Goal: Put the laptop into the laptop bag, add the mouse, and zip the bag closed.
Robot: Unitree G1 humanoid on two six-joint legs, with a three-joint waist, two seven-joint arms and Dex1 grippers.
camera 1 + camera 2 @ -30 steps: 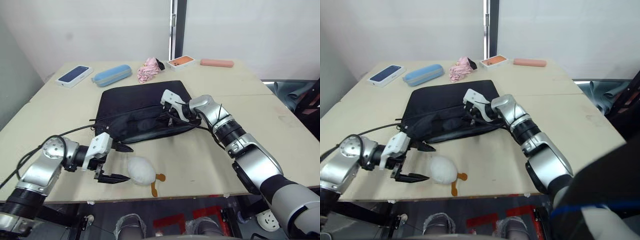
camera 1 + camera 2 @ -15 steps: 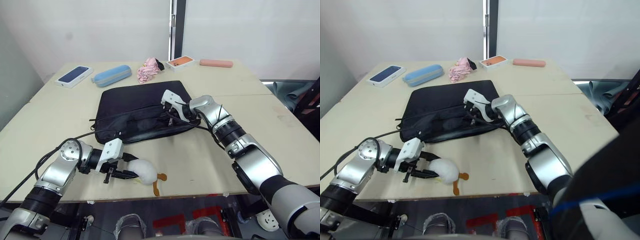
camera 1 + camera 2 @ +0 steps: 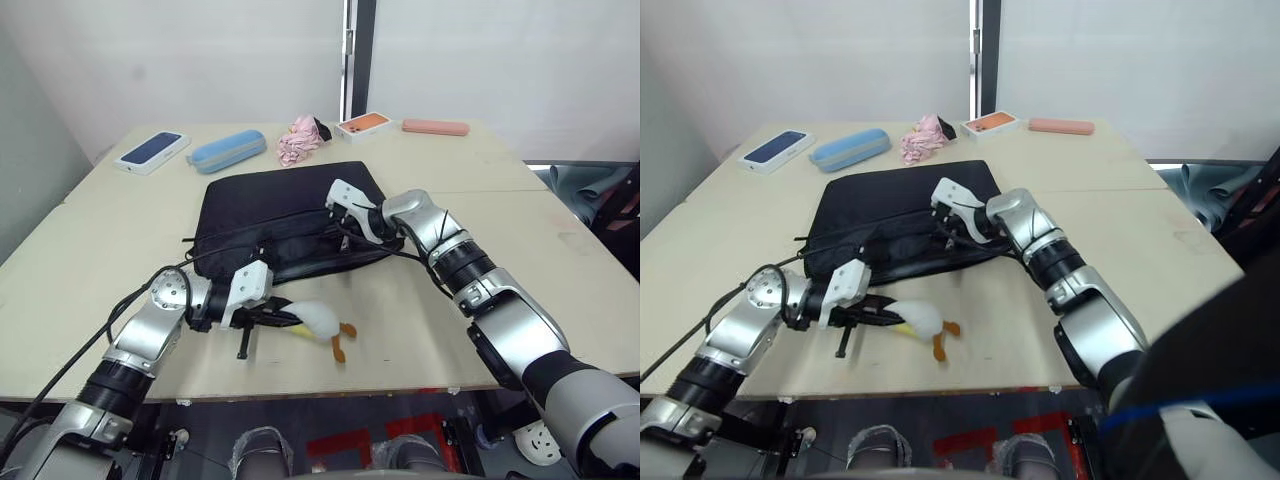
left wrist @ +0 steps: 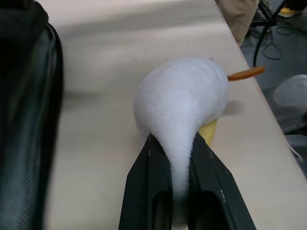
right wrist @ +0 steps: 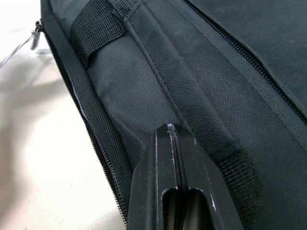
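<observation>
The black laptop bag (image 3: 270, 205) lies flat in the middle of the table, its strap handles at the near edge. My right gripper (image 3: 338, 232) is shut, its tips (image 5: 169, 128) pressing on the bag's fabric beside a strap, near the front zipper. The zipper pull (image 5: 35, 37) hangs at the bag's corner. My left gripper (image 4: 173, 141) is shut on a puffy white plush toy (image 3: 315, 320) with orange feet, just in front of the bag. The laptop and the mouse are out of view.
Along the far edge lie a blue-topped phone box (image 3: 152, 151), a blue pouch (image 3: 226, 151), a pink cloth (image 3: 298, 140), an orange-topped phone box (image 3: 362, 124) and a flat pink case (image 3: 435, 127). The table's front edge (image 3: 300, 385) is close in front of the toy.
My left gripper closed on the white plush toy and carried it right, nearer the bag's front edge. The right gripper stayed shut on the bag.
</observation>
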